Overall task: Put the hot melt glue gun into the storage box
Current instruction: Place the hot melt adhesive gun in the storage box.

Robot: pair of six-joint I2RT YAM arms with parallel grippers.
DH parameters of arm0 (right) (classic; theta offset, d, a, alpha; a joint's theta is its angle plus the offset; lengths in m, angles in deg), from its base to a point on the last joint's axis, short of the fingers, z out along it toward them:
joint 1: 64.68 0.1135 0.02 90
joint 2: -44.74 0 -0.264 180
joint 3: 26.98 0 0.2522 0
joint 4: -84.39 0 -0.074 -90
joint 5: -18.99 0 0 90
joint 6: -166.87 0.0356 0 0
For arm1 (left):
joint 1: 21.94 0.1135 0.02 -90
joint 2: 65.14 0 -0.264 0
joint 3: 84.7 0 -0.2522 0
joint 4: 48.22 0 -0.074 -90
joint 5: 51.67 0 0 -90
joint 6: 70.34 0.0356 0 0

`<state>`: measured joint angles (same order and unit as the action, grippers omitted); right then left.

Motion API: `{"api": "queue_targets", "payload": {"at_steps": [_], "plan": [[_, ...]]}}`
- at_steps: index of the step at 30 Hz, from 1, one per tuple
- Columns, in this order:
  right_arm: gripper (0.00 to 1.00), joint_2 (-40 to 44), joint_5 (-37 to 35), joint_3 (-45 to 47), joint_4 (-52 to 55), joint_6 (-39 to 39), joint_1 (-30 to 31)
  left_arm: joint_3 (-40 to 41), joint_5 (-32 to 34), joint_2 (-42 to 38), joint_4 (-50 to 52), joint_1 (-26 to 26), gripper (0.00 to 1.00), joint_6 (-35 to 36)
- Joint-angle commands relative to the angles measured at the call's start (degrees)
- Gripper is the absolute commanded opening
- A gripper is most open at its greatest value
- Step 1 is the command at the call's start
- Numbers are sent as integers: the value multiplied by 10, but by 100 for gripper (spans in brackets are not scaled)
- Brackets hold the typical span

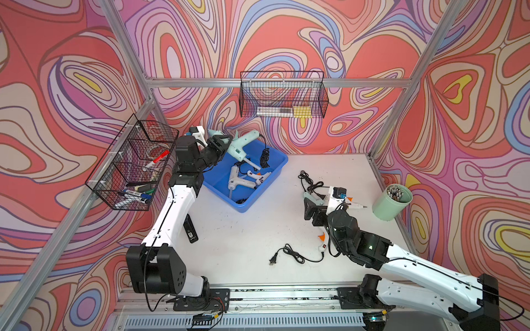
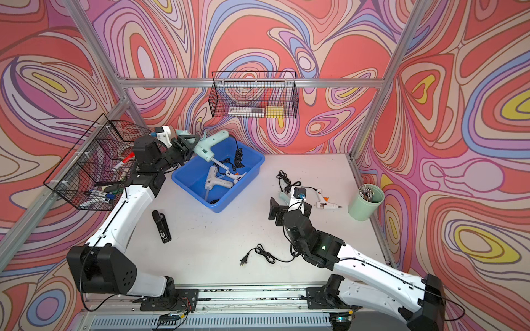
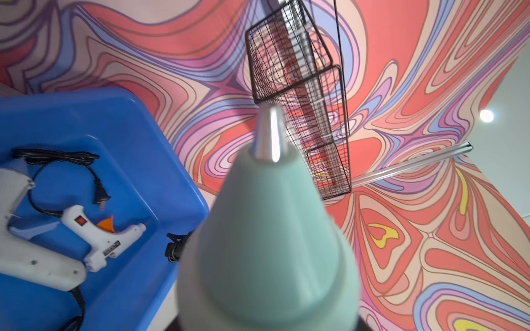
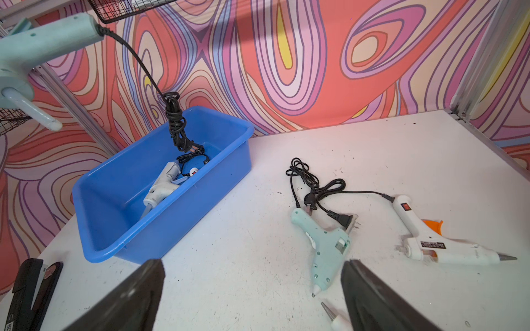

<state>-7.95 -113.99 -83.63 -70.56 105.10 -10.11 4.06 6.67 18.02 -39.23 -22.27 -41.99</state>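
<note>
Mint glue gun point(image 3: 266, 243) blurred up close — left jaws hidden behind it.

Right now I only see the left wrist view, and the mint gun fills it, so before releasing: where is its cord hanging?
Observer: The cord bundle hangs from the big mint glue gun, its plug dangling inside the storage box.
Operator: Any guns outside the box?
Observer: Three lie on the table: a small mint gun, a white gun beside it, and another white gun partly under the right arm.
Operator: And my other gripper?
Observer: The right gripper is open, hovering over the table by the small mint gun.
</note>
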Motion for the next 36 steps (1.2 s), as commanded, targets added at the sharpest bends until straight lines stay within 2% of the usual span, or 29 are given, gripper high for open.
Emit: {"api": "queue_targets", "payload": {"at_steps": [1, 11, 20, 24, 30, 33, 36], "plan": [[98, 1, -12, 1, 13, 12, 3, -3, 32, 5, -6, 3, 0, 47], [98, -17, -15, -14, 19, 13, 3, 12, 23, 106, -43, 3, 0, 39], [98, -25, -16, -20, 25, 14, 3, -16, -29, 230, -56, 3, 0, 41], [98, -28, -16, -25, 29, 14, 3, -34, -27, 267, -19, 3, 0, 72], [98, -33, -28, -39, 54, 24, 3, -78, 19, 300, 103, 3, 0, 140], [98, -41, -37, -53, 77, 32, 3, -84, 29, 311, 129, 3, 0, 153], [98, -49, -49, -69, 109, 50, 3, -82, 28, 321, 134, 3, 12, 155]]}}
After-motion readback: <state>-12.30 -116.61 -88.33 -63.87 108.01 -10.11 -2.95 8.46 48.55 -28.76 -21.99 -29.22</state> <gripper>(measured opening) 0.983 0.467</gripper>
